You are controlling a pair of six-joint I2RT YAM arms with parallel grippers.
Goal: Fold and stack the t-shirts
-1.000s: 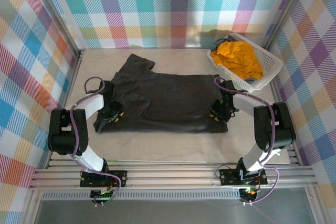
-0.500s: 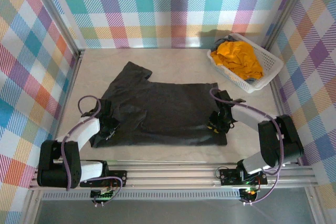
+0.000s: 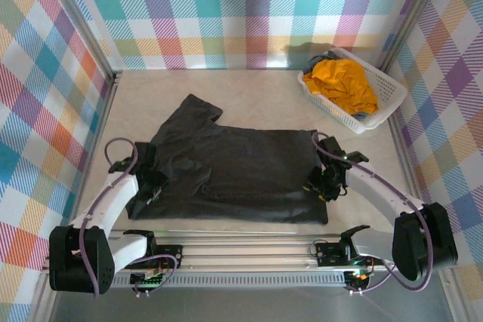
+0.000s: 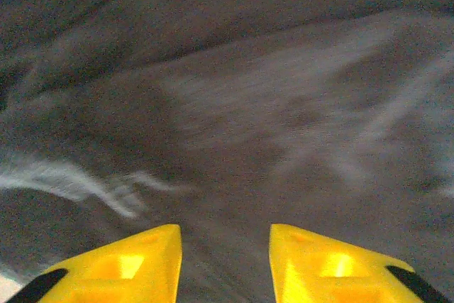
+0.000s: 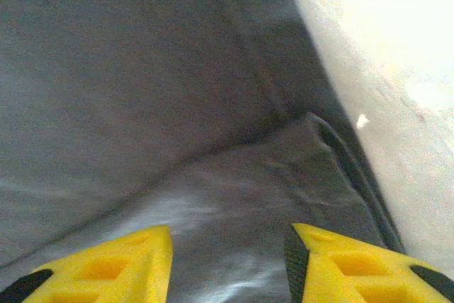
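The dark charcoal grey t-shirt [image 3: 226,171] lies spread across the table, one sleeve pointing to the far left and its near edge close to the front rail. My left gripper [image 3: 156,186] rests on the shirt's left side; in the left wrist view its yellow fingertips stand apart over the grey cloth [image 4: 248,104], gripper [image 4: 225,246] open. My right gripper [image 3: 321,186] sits at the shirt's right near corner, gripper [image 5: 228,246] open with the cloth [image 5: 177,69] and its hem beneath it. The mustard orange-yellow t-shirt [image 3: 343,84] lies bunched in the basket.
A white lattice basket [image 3: 392,96] stands at the far right corner, a dark garment tucked behind the mustard one. Bare beige table [image 5: 397,69] runs along the shirt's right edge. Plaid walls enclose three sides, and an aluminium rail [image 3: 249,243] crosses the front.
Both grippers have drawn back toward the near edge, and the charcoal shirt has slid nearer with them. Its near edge now lies close to the front rail.
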